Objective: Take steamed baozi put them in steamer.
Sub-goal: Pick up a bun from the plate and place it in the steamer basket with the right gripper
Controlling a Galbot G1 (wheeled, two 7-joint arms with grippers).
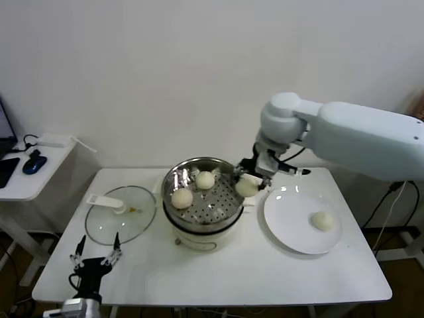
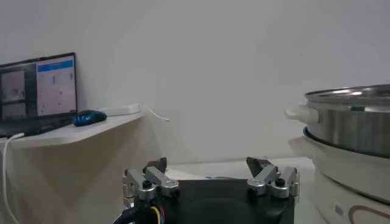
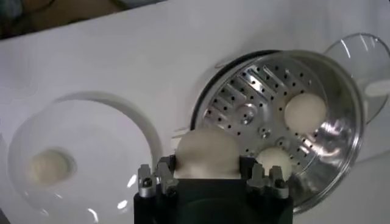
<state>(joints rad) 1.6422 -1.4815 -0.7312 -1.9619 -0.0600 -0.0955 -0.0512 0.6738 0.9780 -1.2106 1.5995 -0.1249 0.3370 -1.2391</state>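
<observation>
Now the right gripper (image 1: 250,177) is gripping one baozi (image 1: 246,188) over the steamer's (image 1: 228,218) right rim.

Its fingers are pinching the bun from both sides, and in the right wrist view the gripper body is covering the bun's lower part. Two more buns (image 1: 193,189) are sitting on the perforated tray, toward its left and rear. A fourth bun (image 1: 322,221) is lying on the white plate (image 1: 286,228) near the table's (image 1: 265,275) right edge. The glass lid (image 1: 120,213) is resting toward the left edge. The left gripper (image 1: 97,254) is idling at the front left corner, fingers apart, its arm cut off by the frame.
</observation>
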